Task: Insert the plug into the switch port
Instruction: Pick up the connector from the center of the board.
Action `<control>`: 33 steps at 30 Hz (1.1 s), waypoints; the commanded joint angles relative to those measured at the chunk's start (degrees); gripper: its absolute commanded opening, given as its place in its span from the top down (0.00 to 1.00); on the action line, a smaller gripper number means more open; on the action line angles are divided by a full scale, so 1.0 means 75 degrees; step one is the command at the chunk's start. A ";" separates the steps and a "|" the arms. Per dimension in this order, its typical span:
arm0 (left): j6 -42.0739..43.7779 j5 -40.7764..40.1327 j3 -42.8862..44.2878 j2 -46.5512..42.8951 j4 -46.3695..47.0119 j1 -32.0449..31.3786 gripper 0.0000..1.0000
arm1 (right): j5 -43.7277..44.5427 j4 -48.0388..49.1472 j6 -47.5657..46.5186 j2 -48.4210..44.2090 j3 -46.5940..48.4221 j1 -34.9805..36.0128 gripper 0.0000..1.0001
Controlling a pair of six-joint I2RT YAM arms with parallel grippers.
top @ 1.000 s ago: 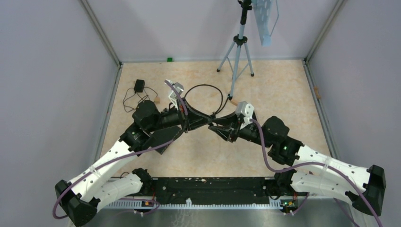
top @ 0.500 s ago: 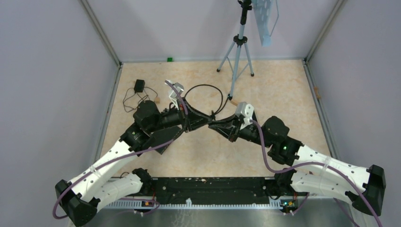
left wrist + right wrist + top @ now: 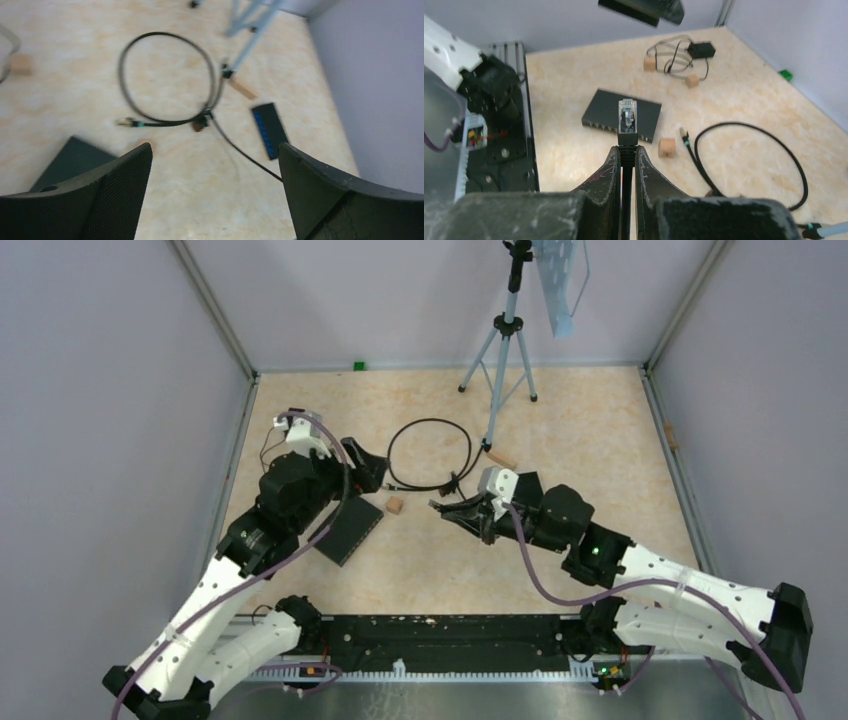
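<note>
Plain pale lilac-grey walls point(image 3: 90, 380) close in the left, back and right sides, with slim metal struts point(image 3: 213, 310) running down the two back corners. The beige marbled tabletop point(image 3: 590, 420) is evenly lit, with soft shadows. A grey tripod point(image 3: 507, 330) stands near the back carrying a light-blue perforated panel point(image 3: 562, 285), and a small green block point(image 3: 359, 366) sits at the back wall's foot.

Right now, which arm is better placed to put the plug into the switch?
Right. The right gripper is shut on the plug, which lines up with the switch in its wrist view. The left gripper is open and holds nothing.
</note>
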 commanded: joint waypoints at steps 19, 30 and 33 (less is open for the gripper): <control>-0.0077 0.0039 -0.2533 0.2756 -0.0176 0.3969 0.01 | -0.0382 -0.0703 -0.0642 0.1594 -0.0055 0.0745 1.00; 0.0024 0.0119 -0.3093 0.2945 0.0108 0.4032 0.05 | -0.0577 -0.0536 -0.0653 0.1781 -0.0059 0.0751 1.00; 0.0153 0.0145 -0.3021 0.3030 0.0077 0.4032 0.07 | -0.0612 -0.0490 -0.0642 0.1831 -0.0048 0.0751 1.00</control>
